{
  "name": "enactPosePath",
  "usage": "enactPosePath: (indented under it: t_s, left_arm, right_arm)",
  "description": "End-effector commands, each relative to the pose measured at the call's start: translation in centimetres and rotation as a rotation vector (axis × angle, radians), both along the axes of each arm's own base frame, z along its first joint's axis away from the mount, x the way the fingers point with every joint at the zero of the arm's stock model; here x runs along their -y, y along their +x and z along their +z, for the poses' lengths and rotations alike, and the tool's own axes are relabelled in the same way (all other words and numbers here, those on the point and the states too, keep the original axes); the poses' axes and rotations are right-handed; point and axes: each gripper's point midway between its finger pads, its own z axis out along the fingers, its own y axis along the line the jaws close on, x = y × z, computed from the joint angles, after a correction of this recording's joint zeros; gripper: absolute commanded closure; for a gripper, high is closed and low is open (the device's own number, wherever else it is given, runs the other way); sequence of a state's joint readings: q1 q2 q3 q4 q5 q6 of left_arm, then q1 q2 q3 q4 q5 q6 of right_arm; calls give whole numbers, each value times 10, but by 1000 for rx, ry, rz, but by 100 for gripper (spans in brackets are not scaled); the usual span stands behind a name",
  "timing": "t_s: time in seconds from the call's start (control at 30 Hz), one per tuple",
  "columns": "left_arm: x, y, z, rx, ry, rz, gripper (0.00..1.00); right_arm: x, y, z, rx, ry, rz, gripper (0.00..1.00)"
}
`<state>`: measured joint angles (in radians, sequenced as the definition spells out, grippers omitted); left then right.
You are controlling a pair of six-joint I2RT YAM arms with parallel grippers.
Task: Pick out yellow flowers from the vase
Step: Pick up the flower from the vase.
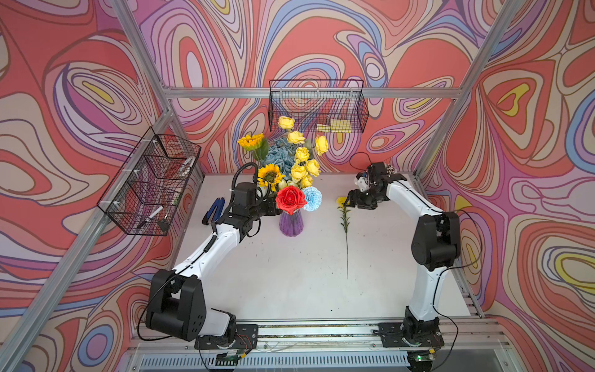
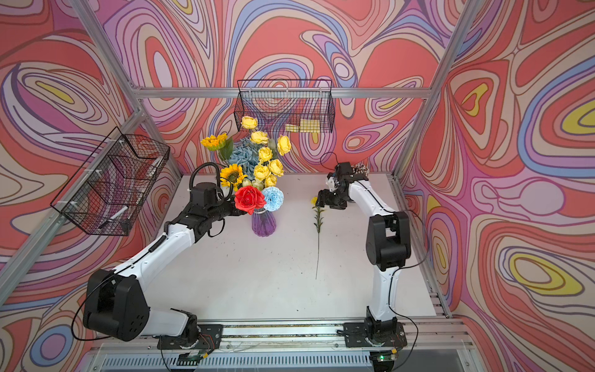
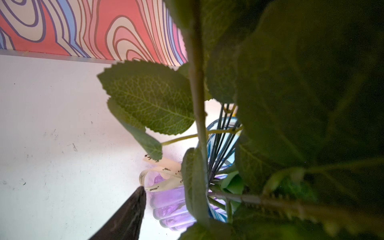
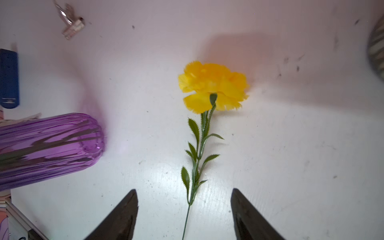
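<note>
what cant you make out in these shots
- Left gripper: rose covers its tips in both top views; leaves hide all but one finger in its wrist view.
- Striped grey thing: cut by right wrist view's edge.
- Side basket contents: too small, top views.

yellow carnation (image 2: 318,219): flat on table (image 2: 257,273), apart from vase (image 2: 263,224) | right gripper (image 2: 319,201): by bloom, jaws seemingly apart
</note>
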<state>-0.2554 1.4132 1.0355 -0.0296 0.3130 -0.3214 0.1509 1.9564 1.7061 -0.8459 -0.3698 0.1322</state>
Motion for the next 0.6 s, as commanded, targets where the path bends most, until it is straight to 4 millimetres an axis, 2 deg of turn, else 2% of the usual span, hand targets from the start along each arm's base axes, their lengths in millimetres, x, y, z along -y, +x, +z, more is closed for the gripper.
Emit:
enactPosePath:
  t_s: [0.0,0.07,0.23,0.33,0.43,0.5,0.53,0.57]
  left_arm:
    - [-2,-5,7,9,16,-9,24]
    - [-1,-5,6,7,14,-10,23]
    - [2,-3,0,-1,7,-23,23]
    - [5,0,-2,-3,-7,-31,23]
    - [7,2,-1,-9,-14,-38,23]
    - [7,4,1,-7,-14,-37,24]
    - [8,4,2,-2,-15,-37,23]
    - [8,5,3,3,-19,-37,23]
  right_arm:
    - [-6,5,78,260,76,15,27]
    - [-16,3,115,432,151,59,27]
    - [-52,-14,151,772,423,201,29]
    - [-84,-28,153,918,487,301,31]
    - [-110,-33,156,964,587,378,34]
    - [-119,-37,158,989,674,419,36]
    - [-120,-39,166,1022,722,422,37]
    - [-122,-38,161,1021,776,420,37]
